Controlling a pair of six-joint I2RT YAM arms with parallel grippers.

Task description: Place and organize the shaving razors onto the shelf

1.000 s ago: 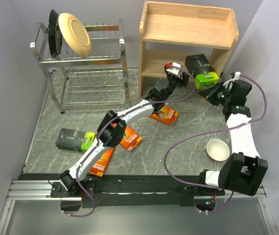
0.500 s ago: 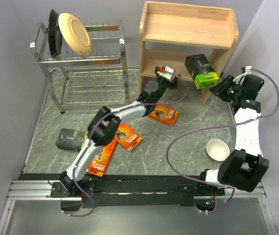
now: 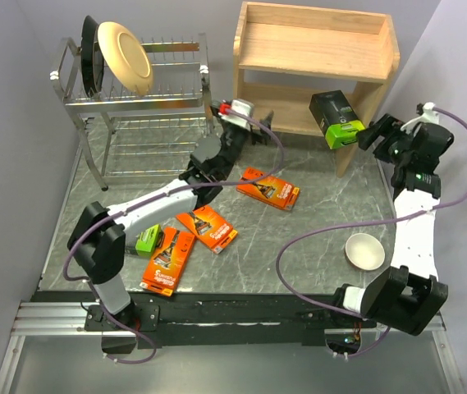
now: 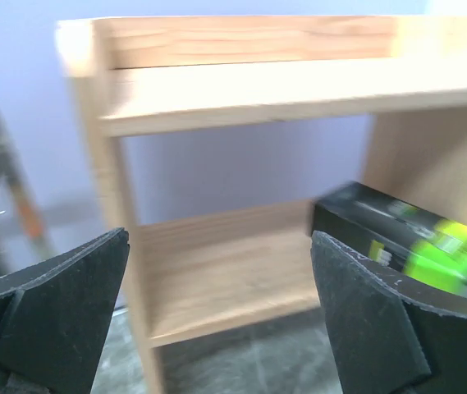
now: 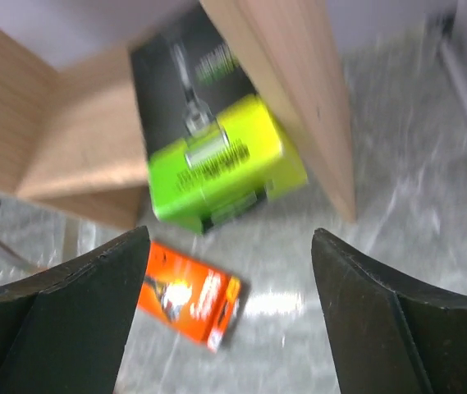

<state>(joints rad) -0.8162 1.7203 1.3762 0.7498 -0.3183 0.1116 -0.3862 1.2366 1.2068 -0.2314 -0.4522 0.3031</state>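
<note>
One black and lime-green razor pack point(image 3: 337, 120) lies on the lower tier of the wooden shelf point(image 3: 318, 59). It is against the right side panel, and its green end overhangs the front edge at a slant. It sits just ahead of the right jaws, which stand wide apart and hold nothing; the pack appears free of them. The left jaws are also wide apart and empty. From them, the same pack shows beyond the right-hand jaw, with bare lower tier straight ahead.

Three orange packs point(image 3: 270, 188) point(image 3: 208, 228) point(image 3: 167, 259) and a second black pack point(image 3: 146, 240) lie flat on the counter point(image 3: 323, 215), well behind the left jaws.

The placing looks almost done. To finish it well, the right jaws should probably draw straight back without brushing the overhanging end. A gentle push on that end could then seat the pack deeper and square to the panel, leaving room beside it.

The right arm point(image 3: 414, 215) rises along the counter's right edge, its wrist bent left toward the shelf's front right corner. The left arm point(image 3: 147, 205) stretches diagonally from the near left. Its wrist is raised between the wire dish rack point(image 3: 139, 100) and the shelf's left panel, facing into the shelf.
</note>
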